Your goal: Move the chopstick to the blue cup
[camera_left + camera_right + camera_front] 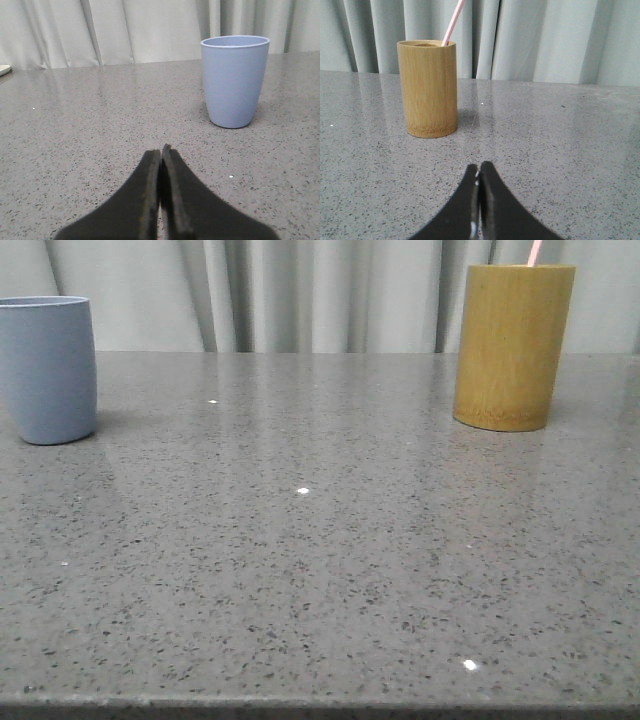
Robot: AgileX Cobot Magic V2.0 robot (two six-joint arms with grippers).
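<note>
Two cups stand well apart on the speckled grey table [320, 570].
Standing tilted in the bamboo cylinder [512, 345] at far right, the chopstick [453, 21] pokes above its rim; the blue cup [47, 368] sits far left. Left gripper [161, 152] and right gripper [479, 169] have fingers pressed together, holding nothing.

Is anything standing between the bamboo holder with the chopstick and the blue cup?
Nothing visible. In the front view the chopstick sticks out of the bamboo holder at far right, the blue cup stands at far left, and bare countertop lies between them.
</note>
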